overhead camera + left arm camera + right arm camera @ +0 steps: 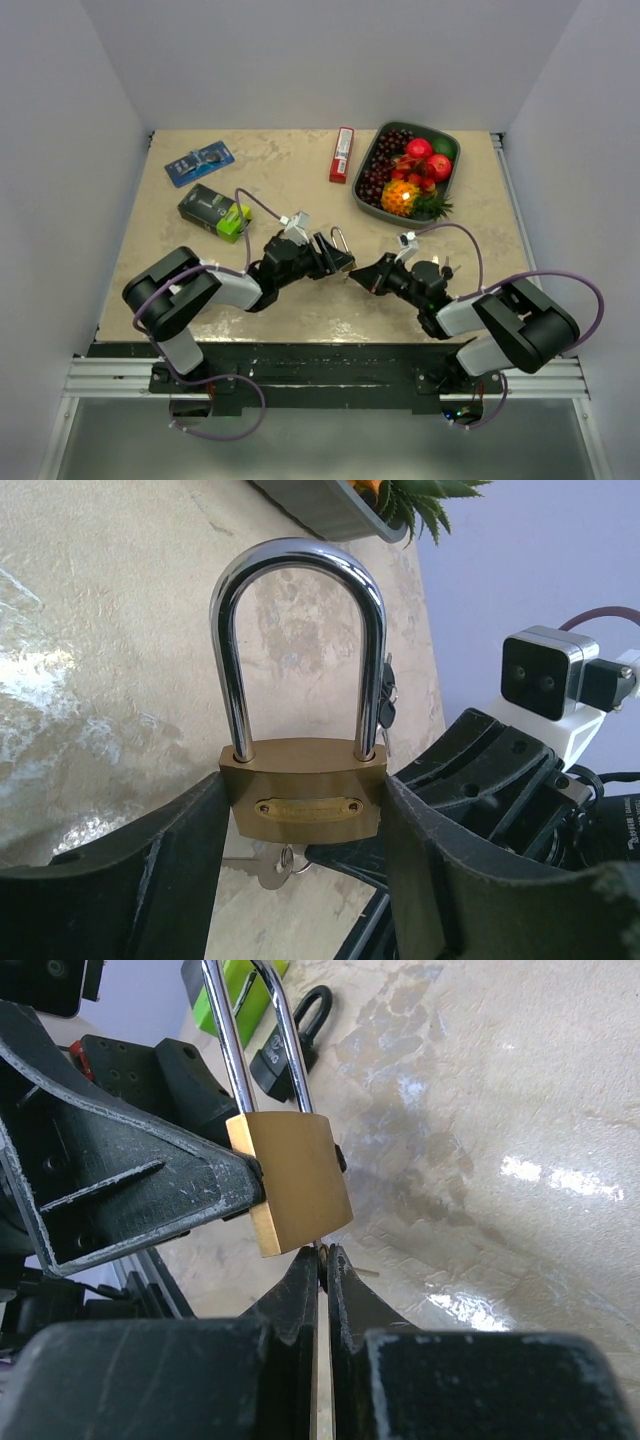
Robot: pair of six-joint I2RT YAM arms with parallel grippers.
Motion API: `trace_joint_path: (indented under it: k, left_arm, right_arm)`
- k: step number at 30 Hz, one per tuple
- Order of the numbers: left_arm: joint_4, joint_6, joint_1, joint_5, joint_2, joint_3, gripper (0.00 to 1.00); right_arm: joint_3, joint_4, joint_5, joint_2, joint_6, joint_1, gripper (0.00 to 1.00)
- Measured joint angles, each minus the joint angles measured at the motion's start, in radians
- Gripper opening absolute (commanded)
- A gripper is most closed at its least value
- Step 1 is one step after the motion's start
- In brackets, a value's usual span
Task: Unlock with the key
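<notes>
Two left jaws clamp the padlock (305, 800) between them, while right jaws pinch the key (272, 868) just beneath.

Two grey-and-black jointed arms (225, 285) trail purple cables (575, 276); scuffed matte-black fingers (130, 880); a white, black-faced camera block (545, 675) sits at two o'clock.

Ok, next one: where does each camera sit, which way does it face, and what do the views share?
Top external: above and behind the bases, looking down at the table; both arms show, left gripper and right gripper meeting mid-table.
Left wrist: looks along its own fingers at the padlock clamped between them; the right arm lies beyond.
Right wrist: looks along its shut fingers, pinching the key under the padlock.
Shared: all three show the padlock; both wrist views show the opposite gripper.
</notes>
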Motion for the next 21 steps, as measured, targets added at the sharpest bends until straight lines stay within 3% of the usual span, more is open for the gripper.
trace_joint_path:
  k: [21]
  left_arm:
    - [0.045,0.086,0.000,0.066,-0.100,-0.029,0.00]
  right_arm:
    - [-0.007,-0.003,-0.145,-0.118,0.011,-0.052,0.00]
